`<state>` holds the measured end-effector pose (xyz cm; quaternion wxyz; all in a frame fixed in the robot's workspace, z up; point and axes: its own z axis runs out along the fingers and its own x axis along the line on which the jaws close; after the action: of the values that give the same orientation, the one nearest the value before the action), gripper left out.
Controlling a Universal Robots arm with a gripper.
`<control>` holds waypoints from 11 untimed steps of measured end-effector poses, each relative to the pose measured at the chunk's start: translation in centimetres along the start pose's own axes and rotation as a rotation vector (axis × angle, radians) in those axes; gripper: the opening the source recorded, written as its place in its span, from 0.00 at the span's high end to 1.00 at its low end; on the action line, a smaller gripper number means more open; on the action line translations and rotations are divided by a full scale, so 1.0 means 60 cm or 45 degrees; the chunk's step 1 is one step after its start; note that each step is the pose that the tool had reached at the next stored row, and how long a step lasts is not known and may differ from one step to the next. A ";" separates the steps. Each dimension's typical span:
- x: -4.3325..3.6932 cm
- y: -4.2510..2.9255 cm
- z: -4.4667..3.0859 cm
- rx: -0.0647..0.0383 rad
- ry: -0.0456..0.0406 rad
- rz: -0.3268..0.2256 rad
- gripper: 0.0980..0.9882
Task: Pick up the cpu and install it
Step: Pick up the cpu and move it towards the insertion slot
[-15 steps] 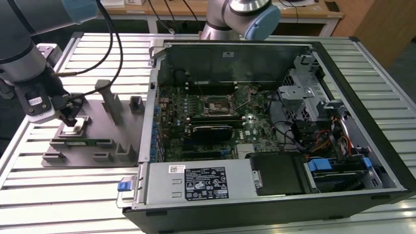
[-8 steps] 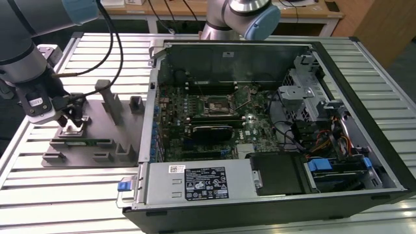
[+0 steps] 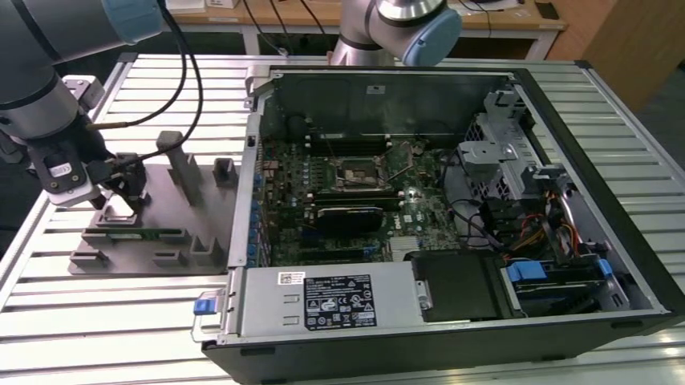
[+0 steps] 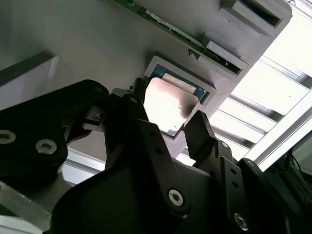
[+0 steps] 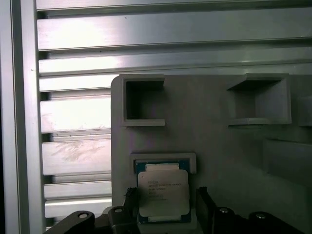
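While the cpu [image 5: 162,194] lies flat in a shallow framed pocket [image 5: 163,157] of the grey fixture [image 3: 160,224], its silvery top faces up and carries a few lines of fine dark print, with a green edge showing around it. The pincer [image 4: 169,104] stands open over it, one black finger on each side of the chip. It grips nothing, though contact on one side may be there, as the first wrist view leaves that edge unclear. Two further square pockets [image 5: 144,102] sit in the same fixture, and a green strip, perhaps a memory stick [image 4: 170,29], rests along a slot near the chip.

The fixture rests on the slatted metal tabletop [image 3: 128,321] at the exterior view's left. Just beside it, towards the exterior view's right, lies an open computer case [image 3: 599,160]. Inside it are the motherboard [image 3: 354,192], with its metal-framed socket [image 3: 357,170] near the middle, and a power supply bearing a black printed label [image 3: 340,301].
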<state>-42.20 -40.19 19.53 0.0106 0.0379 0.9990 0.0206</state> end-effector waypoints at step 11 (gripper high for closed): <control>0.000 0.000 0.000 0.000 0.000 0.000 0.44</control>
<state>-42.22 -40.19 19.52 0.0106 0.0379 0.9990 0.0206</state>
